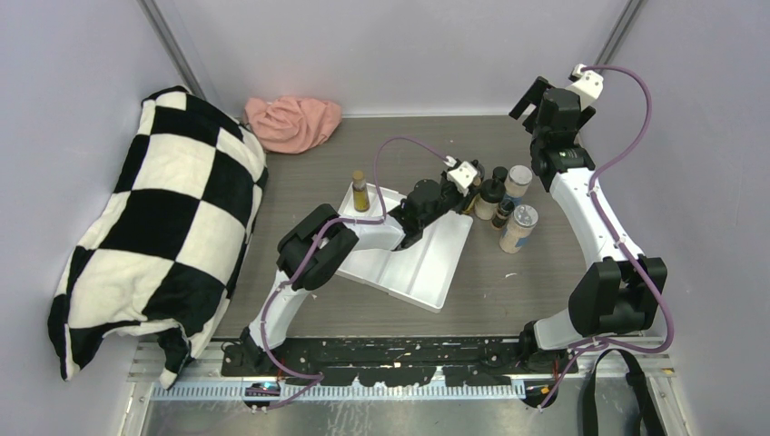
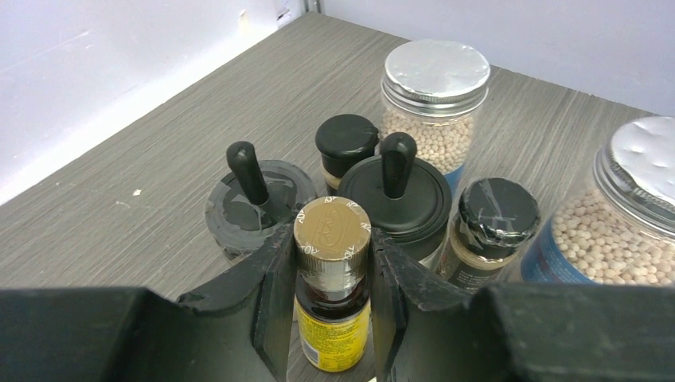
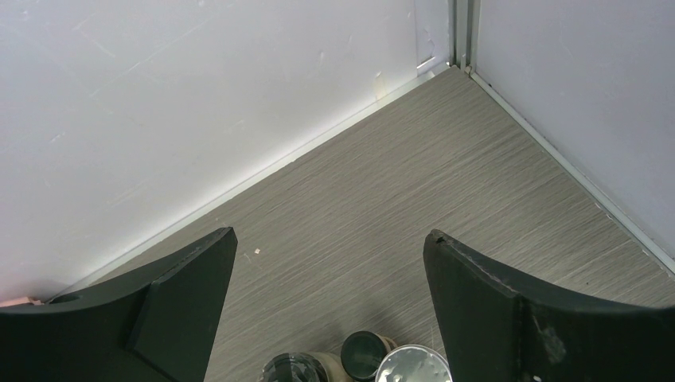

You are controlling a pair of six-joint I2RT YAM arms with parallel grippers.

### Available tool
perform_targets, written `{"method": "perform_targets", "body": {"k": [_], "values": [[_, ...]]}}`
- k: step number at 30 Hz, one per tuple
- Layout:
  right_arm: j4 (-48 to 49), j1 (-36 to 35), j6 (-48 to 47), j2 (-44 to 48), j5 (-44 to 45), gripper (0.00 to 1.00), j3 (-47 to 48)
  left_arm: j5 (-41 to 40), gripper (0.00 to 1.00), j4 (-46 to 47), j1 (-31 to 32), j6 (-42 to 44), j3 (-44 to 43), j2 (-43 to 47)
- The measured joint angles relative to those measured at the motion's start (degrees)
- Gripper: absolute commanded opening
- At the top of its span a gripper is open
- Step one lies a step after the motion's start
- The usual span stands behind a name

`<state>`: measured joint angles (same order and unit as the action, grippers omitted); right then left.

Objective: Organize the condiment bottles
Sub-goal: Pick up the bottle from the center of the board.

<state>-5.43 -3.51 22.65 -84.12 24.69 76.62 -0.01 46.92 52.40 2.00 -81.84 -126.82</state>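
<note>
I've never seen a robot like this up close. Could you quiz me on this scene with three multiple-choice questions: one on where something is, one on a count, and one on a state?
1. Where on the white tray does the brown-capped yellow bottle stand?
A. its far left corner
B. its middle
C. its near right corner

2. How many clear silver-lidded shakers are there?
A. one
B. two
C. four

3. How is the right gripper?
A. open, holding nothing
B. shut on a shaker
C. shut on the yellow bottle

Answers:
1 A: the top view shows it upright at that corner.
2 B: the left wrist view shows two, both filled with pale beads.
3 A: its fingers stand wide apart over bare table.
</note>
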Motion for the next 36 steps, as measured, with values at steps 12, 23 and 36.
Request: {"method": "perform_targets", "body": {"k": [12, 23, 36], "values": [[0.0, 0.0, 0.0, 0.0, 0.0, 0.93, 0.0, -3.1, 0.0, -0.5, 0.0, 0.0, -0.9, 0.0], [0.0, 0.0, 0.0, 0.0, -0.3, 0.93, 0.0, -3.5, 0.0, -1.8, 0.0, 0.0, -1.5, 0.0], [-0.2, 0.0, 0.2, 0.5, -0.4, 0.93, 0.0, -4.6, 0.0, -3.6, 0.0, 1.3, -1.9, 0.6]]}}
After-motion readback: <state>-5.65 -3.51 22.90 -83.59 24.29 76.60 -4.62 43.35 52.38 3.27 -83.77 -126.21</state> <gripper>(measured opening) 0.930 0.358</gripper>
